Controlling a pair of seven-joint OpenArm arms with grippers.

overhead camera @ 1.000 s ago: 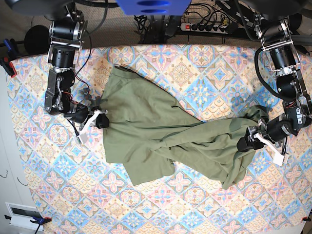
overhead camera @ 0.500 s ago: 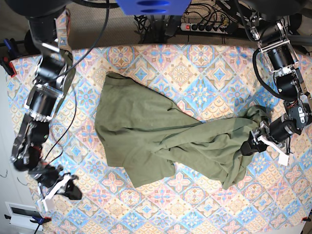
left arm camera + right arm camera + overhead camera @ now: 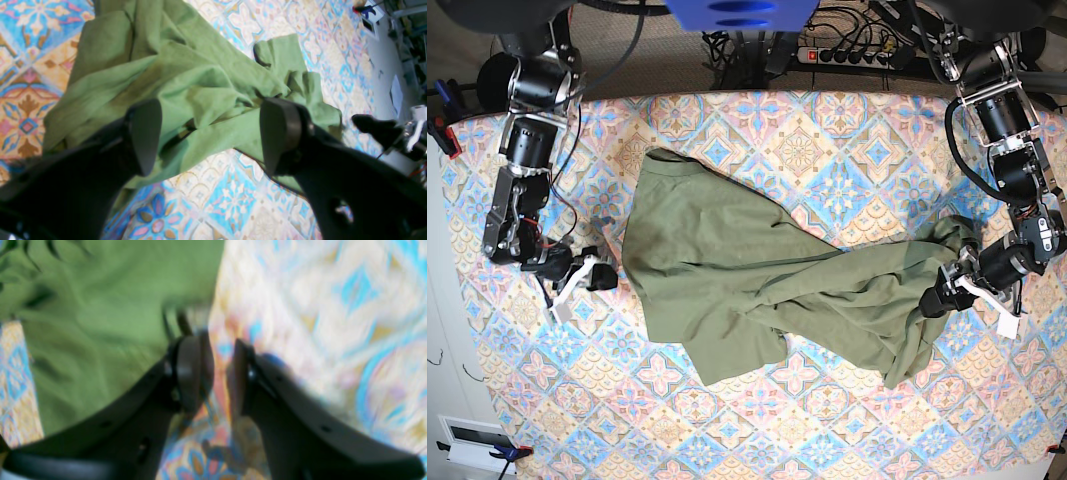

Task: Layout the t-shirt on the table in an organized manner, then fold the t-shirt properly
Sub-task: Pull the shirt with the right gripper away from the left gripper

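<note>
The olive-green t-shirt (image 3: 757,280) lies crumpled across the middle of the patterned table (image 3: 827,130), wide at the left and bunched into a twisted strip toward the right. My left gripper (image 3: 942,297) sits at the shirt's bunched right end. In the left wrist view the left gripper (image 3: 210,136) is open wide, and the folds of the t-shirt (image 3: 186,76) lie under and between its fingers. My right gripper (image 3: 589,279) hovers just left of the shirt's left edge, apart from it. The blurred right wrist view shows the right gripper (image 3: 220,376) narrowly open over bare table, with the t-shirt (image 3: 100,306) to its left.
A power strip (image 3: 847,55) and cables lie beyond the table's far edge. A red clamp (image 3: 447,140) grips the far left corner. A white box (image 3: 472,440) sits off the near left corner. Patterned cloth stretches bare in front of the shirt.
My right gripper let go of the shirt's left edge, swung toward the table's near left, then came back beside that edge and parted. The shirt's left side now lies wider. The left arm barely moved.
</note>
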